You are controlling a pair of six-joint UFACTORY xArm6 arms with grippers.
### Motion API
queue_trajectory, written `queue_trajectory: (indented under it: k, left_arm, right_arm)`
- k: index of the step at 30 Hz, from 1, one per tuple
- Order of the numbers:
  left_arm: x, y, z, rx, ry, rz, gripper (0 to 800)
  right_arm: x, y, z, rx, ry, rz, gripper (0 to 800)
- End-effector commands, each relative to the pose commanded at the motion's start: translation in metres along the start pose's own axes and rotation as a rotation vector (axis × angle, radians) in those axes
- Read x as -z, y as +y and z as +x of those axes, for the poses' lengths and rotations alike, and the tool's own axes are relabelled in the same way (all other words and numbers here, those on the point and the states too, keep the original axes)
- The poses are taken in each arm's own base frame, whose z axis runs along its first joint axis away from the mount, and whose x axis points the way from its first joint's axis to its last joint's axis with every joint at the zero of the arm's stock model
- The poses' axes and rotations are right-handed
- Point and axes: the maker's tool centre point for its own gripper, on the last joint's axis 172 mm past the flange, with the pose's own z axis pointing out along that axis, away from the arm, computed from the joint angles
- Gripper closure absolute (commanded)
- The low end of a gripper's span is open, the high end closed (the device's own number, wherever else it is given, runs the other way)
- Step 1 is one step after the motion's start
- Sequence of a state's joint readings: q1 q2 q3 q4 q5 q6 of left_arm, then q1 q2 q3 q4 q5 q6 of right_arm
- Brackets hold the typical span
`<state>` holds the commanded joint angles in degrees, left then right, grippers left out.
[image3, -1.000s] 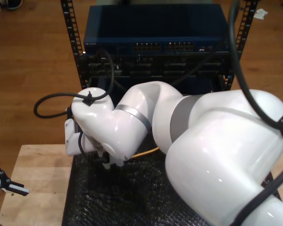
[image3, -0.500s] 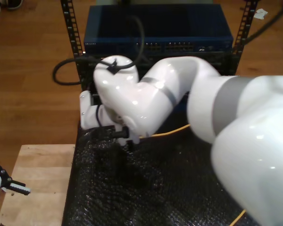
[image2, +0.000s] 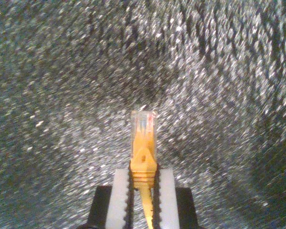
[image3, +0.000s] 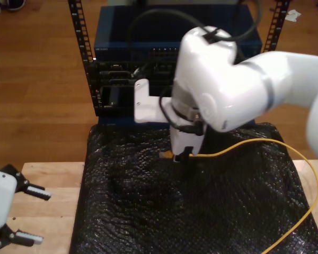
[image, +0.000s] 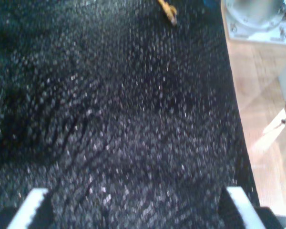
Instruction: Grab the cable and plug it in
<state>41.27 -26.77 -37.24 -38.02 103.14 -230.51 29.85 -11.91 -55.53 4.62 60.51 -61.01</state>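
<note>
With the cable point(image2: 143, 143) now lifted off the black mat point(image3: 148, 211) toward the rack point(image3: 122, 79) in the exterior view's upper middle, pinched in our second gripper point(image2: 143, 188), our first gripper point(image: 133, 210) waits with fingers spread wide, so plugging in comes next.

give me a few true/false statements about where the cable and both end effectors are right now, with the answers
1. My second end effector is shut on the cable. True.
2. The clear plug sticks out past the fingertips. True.
3. My first end effector also holds the cable. False: it is open, with only black mat between its fingers.
4. The cable is already plugged into the blue rack unit. False: its plug is over the mat, at my second end effector.
5. In the exterior view, the cable trails toward that view's right across the mat. True.
</note>
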Motion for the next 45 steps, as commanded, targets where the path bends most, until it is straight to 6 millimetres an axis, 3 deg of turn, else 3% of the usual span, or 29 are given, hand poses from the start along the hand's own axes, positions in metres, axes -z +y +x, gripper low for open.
queue_trajectory:
  k: [11, 18, 24, 31, 38, 45]
  left_arm:
    - [-0.030, -0.023, 0.061, 0.004, 0.112, -0.036, 0]
    - [-0.051, -0.031, 0.100, -0.015, 0.192, -0.077, 0]
    - [-0.061, -0.052, 0.114, -0.028, 0.224, -0.040, 0]
    - [-0.094, -0.048, 0.126, -0.071, 0.195, -0.101, 0]
    - [-0.103, -0.052, 0.155, -0.079, 0.234, -0.113, 0]
    - [-0.117, -0.062, 0.167, -0.054, 0.221, -0.096, 0]
  right_arm:
    - [0.056, -0.034, -0.016, -0.089, 0.135, 0.060, 794]
    - [0.080, -0.038, -0.016, -0.103, 0.204, 0.052, 794]
    - [0.092, -0.040, -0.022, -0.130, 0.223, 0.056, 794]
    - [0.100, -0.043, -0.020, -0.144, 0.248, 0.061, 794]
    - [0.104, -0.043, -0.017, -0.143, 0.255, 0.055, 793]
    - [0.109, -0.045, -0.013, -0.144, 0.272, 0.051, 793]
